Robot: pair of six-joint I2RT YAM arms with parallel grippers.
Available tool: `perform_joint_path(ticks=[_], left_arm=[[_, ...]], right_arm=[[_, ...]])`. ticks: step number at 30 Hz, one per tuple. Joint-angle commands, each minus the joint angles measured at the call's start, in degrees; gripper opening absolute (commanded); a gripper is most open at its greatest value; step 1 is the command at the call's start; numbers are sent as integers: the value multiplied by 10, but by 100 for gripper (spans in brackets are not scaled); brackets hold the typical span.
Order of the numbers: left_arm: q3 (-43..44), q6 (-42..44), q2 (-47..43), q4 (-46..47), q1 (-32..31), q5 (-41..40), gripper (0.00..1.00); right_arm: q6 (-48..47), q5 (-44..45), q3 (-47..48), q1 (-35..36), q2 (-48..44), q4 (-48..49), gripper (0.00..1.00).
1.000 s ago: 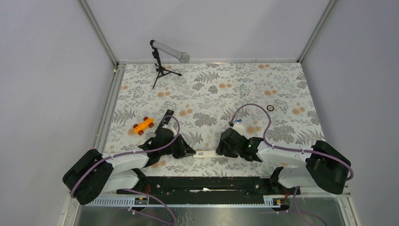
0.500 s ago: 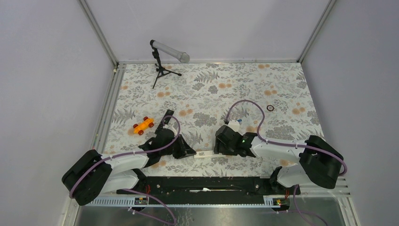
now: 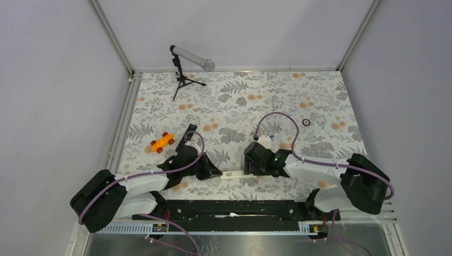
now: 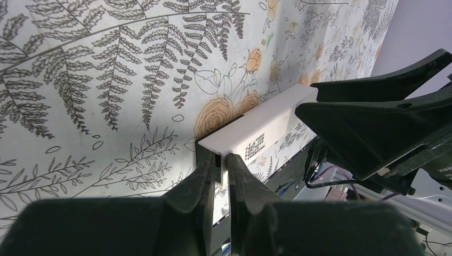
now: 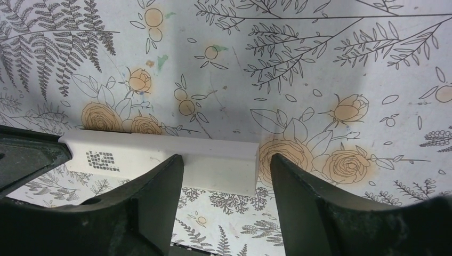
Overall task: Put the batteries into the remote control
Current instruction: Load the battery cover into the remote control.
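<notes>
The remote control (image 3: 232, 174) is a long white bar lying flat near the table's front edge, between the two arms. My left gripper (image 3: 216, 173) is shut on its left end; in the left wrist view the fingertips (image 4: 222, 160) pinch the end wall of the remote control (image 4: 266, 125). My right gripper (image 3: 248, 169) stands open over the other end. In the right wrist view its fingers (image 5: 226, 162) straddle the right end of the remote control (image 5: 176, 154) without touching it. The batteries are out of view.
An orange toy car (image 3: 162, 142) with red wheels sits left of centre, with a narrow black piece (image 3: 188, 133) beside it. A microphone on a small tripod (image 3: 184, 69) stands at the back left. A small dark ring (image 3: 306, 122) lies at the right.
The right gripper has opened wider and its arm has shifted a little to the left. The left gripper and the remote control have stayed in place.
</notes>
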Motion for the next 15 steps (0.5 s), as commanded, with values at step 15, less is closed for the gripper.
perform_joint_path(ticks=[15], left_arm=[[-5, -21, 32, 10, -9, 13, 3]], right_arm=[[17, -42, -18, 26, 68, -63, 46]])
